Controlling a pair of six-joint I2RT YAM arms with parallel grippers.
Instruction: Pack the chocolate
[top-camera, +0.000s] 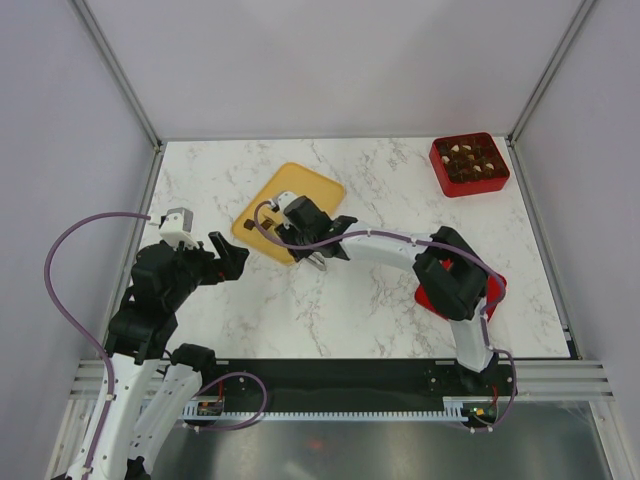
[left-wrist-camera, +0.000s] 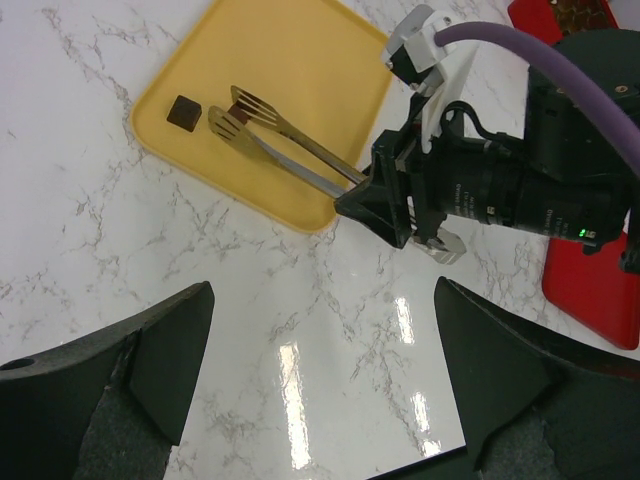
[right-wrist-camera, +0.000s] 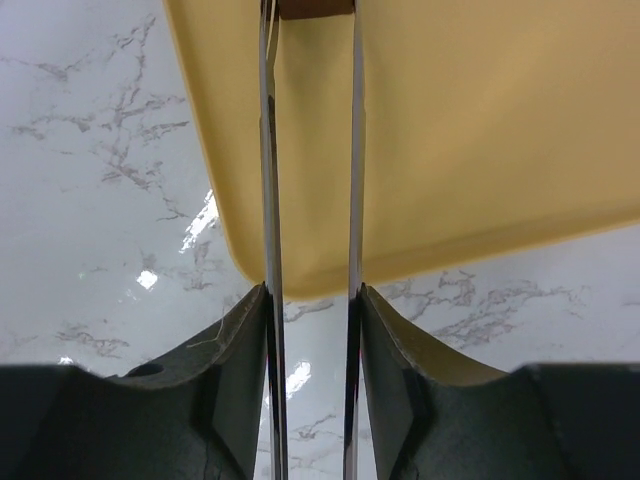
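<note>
My right gripper (top-camera: 316, 256) is shut on a pair of metal tongs (left-wrist-camera: 290, 140), one arm against each finger (right-wrist-camera: 235, 350). The tongs reach over the yellow-orange tray (top-camera: 310, 185), and their tips stand around a dark brown chocolate (left-wrist-camera: 240, 104), which also shows in the right wrist view (right-wrist-camera: 315, 8). A second dark chocolate (left-wrist-camera: 183, 112) lies near the tray's left corner. The red gridded box (top-camera: 469, 164) at the back right holds several dark and cream chocolates. My left gripper (top-camera: 228, 258) is open and empty, over bare table left of the tray's near edge (left-wrist-camera: 320, 380).
A flat red lid (top-camera: 495, 290) lies under the right arm at the right, and also shows in the left wrist view (left-wrist-camera: 590, 300). Grey walls and metal posts enclose the marble table (top-camera: 380, 310). A purple cable loops by the left arm.
</note>
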